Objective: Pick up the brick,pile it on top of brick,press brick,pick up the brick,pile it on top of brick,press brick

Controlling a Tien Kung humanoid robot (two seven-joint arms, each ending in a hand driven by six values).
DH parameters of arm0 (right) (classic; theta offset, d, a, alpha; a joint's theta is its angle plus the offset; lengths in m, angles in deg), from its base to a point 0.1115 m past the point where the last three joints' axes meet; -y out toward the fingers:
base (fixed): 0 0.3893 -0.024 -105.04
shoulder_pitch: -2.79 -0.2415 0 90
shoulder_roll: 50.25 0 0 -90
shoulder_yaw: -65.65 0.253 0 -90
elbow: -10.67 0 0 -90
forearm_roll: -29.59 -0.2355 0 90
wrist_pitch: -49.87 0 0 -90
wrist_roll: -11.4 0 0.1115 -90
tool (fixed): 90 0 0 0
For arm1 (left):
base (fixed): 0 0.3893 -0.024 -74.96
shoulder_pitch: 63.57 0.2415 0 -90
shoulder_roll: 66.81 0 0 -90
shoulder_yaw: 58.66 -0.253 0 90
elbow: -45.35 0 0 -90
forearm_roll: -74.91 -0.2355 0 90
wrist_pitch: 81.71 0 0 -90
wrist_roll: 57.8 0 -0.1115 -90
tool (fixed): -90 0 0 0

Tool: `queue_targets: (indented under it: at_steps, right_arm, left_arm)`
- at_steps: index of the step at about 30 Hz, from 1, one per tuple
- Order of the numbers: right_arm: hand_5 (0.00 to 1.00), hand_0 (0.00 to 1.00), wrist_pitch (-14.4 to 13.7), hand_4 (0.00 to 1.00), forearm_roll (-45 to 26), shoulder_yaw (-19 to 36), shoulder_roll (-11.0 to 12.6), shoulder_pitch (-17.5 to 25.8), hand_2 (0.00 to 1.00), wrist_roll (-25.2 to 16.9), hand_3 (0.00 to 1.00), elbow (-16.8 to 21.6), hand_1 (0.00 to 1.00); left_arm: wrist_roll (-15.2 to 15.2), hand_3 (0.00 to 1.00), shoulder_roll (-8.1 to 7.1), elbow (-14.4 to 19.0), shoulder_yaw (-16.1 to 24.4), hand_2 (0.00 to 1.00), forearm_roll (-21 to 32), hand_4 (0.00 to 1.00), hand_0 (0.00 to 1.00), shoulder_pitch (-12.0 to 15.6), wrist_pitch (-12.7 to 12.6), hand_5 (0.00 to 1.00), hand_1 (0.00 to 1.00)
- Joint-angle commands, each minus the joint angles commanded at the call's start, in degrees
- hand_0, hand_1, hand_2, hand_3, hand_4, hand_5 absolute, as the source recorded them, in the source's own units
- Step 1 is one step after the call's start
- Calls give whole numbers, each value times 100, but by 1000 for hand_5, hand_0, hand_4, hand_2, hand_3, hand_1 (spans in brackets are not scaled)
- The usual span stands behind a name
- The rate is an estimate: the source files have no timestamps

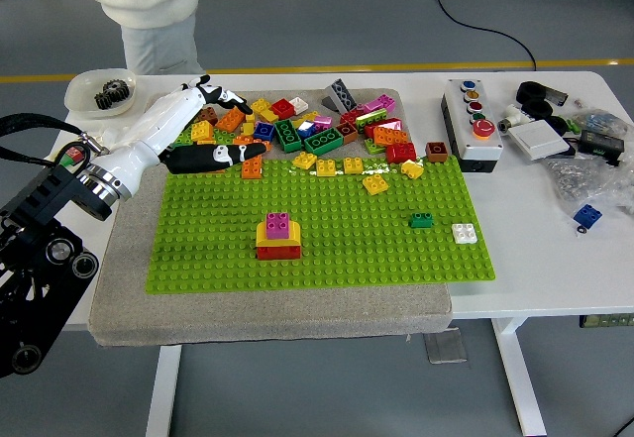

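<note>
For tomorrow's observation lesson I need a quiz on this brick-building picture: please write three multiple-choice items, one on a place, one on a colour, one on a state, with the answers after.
1. Where does the white brick sit on the green baseplate?
A. near its right edge
B. at its left edge
C. at its centre

2. What colour is the top brick of the small stack?
A. blue
B. pink
C. white

3. What is the left hand doing?
A. gripping the stack
B. hovering open over the loose brick pile
C. pressing the button box

Answers: 1 A, it lies beside the small green brick at the right. 2 B, pink over yellow and red. 3 B, its fingers are spread and hold nothing.
</note>
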State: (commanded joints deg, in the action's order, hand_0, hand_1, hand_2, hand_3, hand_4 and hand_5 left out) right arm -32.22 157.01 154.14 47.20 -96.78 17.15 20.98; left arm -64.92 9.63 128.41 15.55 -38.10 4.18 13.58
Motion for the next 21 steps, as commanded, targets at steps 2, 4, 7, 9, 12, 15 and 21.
queue_targets:
  at_steps: [2,4,7,9,12,15,21]
  right_arm:
    - [382,742,-3,816,16,8,-5,-7,713,3,601,0,648]
    - [382,742,-7,816,26,10,-11,-11,713,3,601,0,648]
    - [382,743,-7,816,50,6,-23,-20,714,4,600,0,649]
    - [382,743,-7,816,54,3,-26,-22,714,4,600,0,649]
    - [382,743,-19,816,87,-11,-32,-28,714,2,600,0,649]
    - [382,743,-39,816,111,-18,-34,-22,714,8,601,0,648]
    - [381,742,-121,816,153,-23,-53,-24,714,15,604,0,651]
  left_arm:
    - [-4,722,3,19,26,733,10,998,966,17,-3,724,720]
    - [-8,722,1,56,58,733,34,998,966,47,-7,724,720]
    - [-18,790,-13,148,120,778,109,998,968,119,-12,731,785]
    - [-21,790,-18,169,132,778,129,998,968,137,-14,731,785]
    - [-39,790,-39,295,225,778,261,998,968,271,-2,731,785]
    - [-40,819,-53,378,273,808,340,998,998,347,1,739,819]
    - [-36,835,-92,523,372,834,468,998,998,419,-7,746,840]
